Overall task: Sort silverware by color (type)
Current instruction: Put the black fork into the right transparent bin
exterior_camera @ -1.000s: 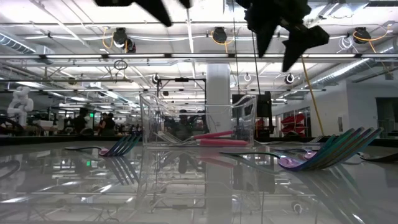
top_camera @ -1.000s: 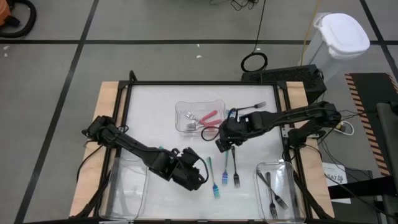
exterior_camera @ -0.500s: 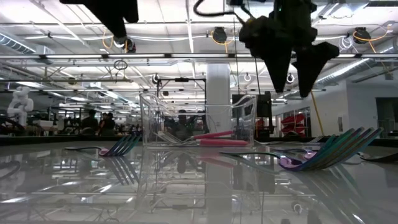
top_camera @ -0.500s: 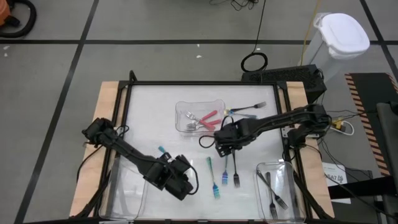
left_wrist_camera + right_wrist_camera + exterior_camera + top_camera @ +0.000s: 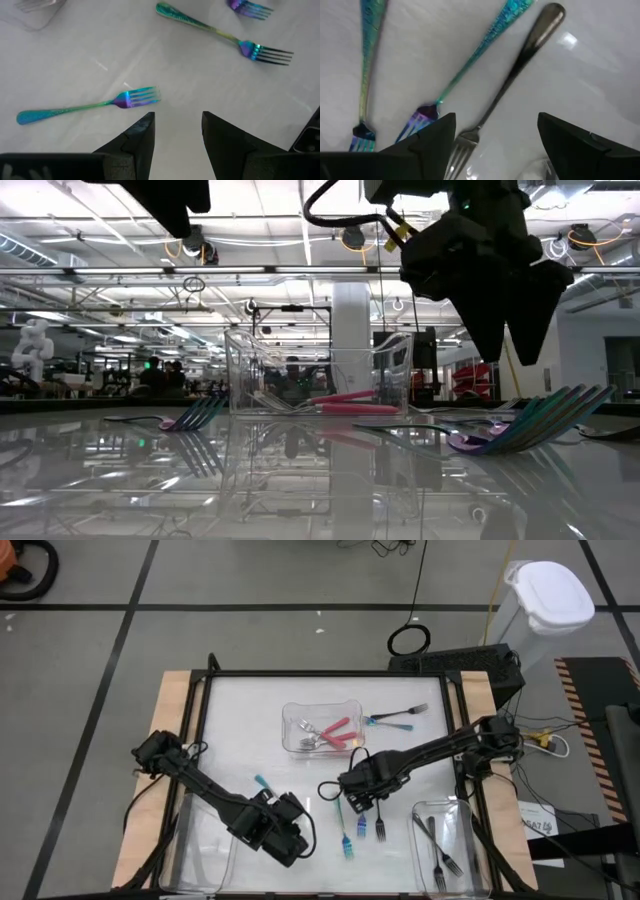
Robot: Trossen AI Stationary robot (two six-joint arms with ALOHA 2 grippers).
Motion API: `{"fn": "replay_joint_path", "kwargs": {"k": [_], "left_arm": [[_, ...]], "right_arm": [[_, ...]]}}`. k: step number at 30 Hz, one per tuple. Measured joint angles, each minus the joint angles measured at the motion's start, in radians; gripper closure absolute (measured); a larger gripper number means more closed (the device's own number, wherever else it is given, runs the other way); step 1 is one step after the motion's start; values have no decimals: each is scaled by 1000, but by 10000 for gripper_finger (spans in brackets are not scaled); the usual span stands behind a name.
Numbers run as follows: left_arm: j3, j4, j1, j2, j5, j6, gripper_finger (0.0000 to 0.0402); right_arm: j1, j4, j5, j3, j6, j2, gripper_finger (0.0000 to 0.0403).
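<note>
Overhead looks straight down; low looks level; wrists close above forks (image 5: 485, 65).

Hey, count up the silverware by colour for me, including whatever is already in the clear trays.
Pink-handled metal utensils: 3
Iridescent teal-blue slim forks: 4
Dark grey all-metal forks: 4
Total: 11, as far as the high view shows.
</note>
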Motion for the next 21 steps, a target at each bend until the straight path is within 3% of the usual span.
{"fn": "replay_joint_path", "kwargs": {"k": [4,21], "left_arm": [[0,3,0,0,-20,-4,240],[0,5,3,0,-39,-25,240]], "right_arm": [[3,8,1,-44,5,0,126],[30,342,-37,-266,51,-7,126]]}}
